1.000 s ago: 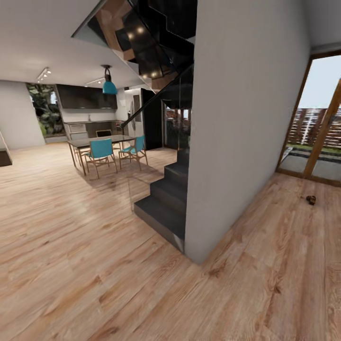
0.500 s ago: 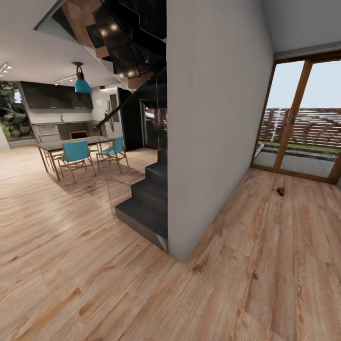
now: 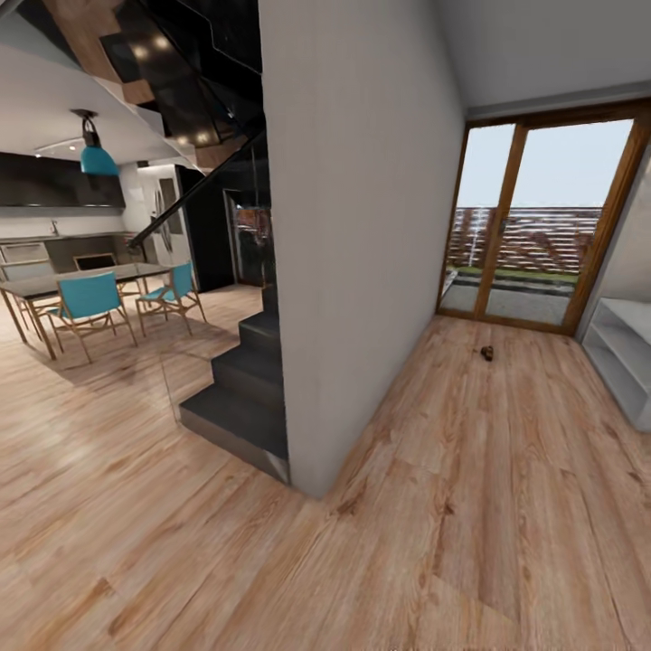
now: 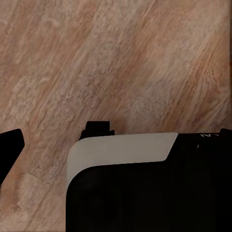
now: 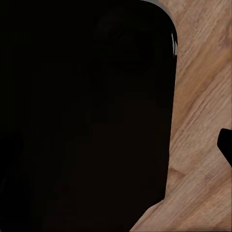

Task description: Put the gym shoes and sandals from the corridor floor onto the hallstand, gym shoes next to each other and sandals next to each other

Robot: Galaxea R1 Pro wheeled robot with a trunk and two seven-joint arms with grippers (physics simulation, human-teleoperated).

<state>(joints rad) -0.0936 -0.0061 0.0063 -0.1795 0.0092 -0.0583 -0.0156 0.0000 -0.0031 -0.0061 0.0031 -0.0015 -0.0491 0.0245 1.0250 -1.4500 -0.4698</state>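
Corridor ahead, one small dark brown object (image 3: 486, 353) on the light brown wood-plank floor (image 3: 470, 488).

I see it lying well down the corridor, near the wood-framed glass doors (image 3: 533, 226); the pale grey-white shelving unit (image 3: 624, 357) stands at the corridor's right edge. I cannot tell the right claw's state from my wrist cameras.

Grey wall (image 3: 362, 226) stands in middle, w/ dark staircase (image 3: 240, 389) at its left side. Further left is a dining table (image 3: 81, 276) w/ turquoise chairs (image 3: 89, 303), and a teal lamp (image 3: 95, 155) hangs above. Glass doors (image 3: 533, 221) w/ wood frame are at far right.
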